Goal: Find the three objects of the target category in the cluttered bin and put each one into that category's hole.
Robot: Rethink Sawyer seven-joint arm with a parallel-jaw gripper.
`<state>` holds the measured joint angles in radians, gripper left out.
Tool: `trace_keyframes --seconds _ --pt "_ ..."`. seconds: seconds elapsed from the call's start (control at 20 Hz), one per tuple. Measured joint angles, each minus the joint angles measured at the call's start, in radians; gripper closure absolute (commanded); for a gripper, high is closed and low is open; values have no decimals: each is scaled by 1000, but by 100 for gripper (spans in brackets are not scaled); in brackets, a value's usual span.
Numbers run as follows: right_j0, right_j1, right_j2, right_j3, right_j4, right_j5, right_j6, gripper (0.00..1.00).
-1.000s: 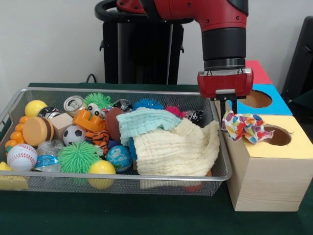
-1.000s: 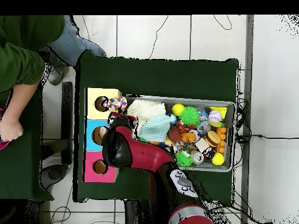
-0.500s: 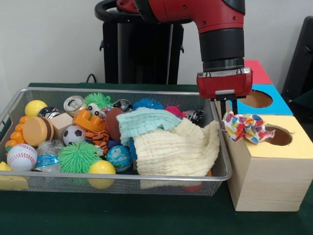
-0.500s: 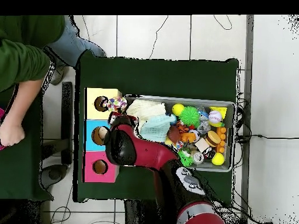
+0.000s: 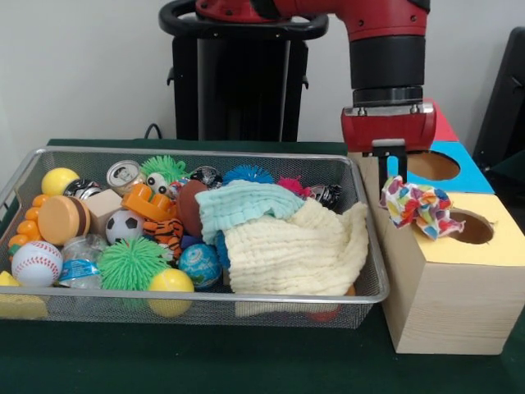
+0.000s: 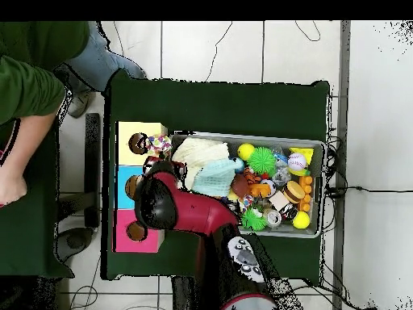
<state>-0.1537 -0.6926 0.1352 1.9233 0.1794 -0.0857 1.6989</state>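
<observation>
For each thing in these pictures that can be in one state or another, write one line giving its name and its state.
gripper: above the box edge, fingers hidden, open or shut unclear
multicoloured cloth: crumpled, at the yellow box top, by the rim of the hole, not in
yellow hole: open, partly overlapped by the cloth
blue hole: open, empty-looking
wire bin: full of toys
cream cloth: bunched in the bin
teal cloth: folded on the cream cloth

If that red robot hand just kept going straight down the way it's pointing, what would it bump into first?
Probably the yellow-topped wooden box, beside its hole. The hand is at the colourful patterned cloth, by its near-bin edge, pointing down; whether it grips the cloth is unclear. Depth is unclear.
</observation>
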Motion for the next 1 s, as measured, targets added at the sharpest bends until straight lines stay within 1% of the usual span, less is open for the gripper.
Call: trace_keyframes --seconds 0.15,0.2,0.35,0.45,0.55,0.7,0.85,1.0 --pt "43 -17 -37 -26 0 76 0 100" --pt "74 -30 -57 -48 0 149 0 100" --pt "96 -38 -70 -70 0 216 0 100" --pt "113 -45 -82 -100 -5 292 0 100" --pt "124 -52 -97 -141 -26 369 0 100" --pt "124 -54 -102 -161 -37 391 0 100" --pt "123 -55 -117 -211 -65 416 0 100" --pt "120 -55 -120 -237 -76 416 0 100"
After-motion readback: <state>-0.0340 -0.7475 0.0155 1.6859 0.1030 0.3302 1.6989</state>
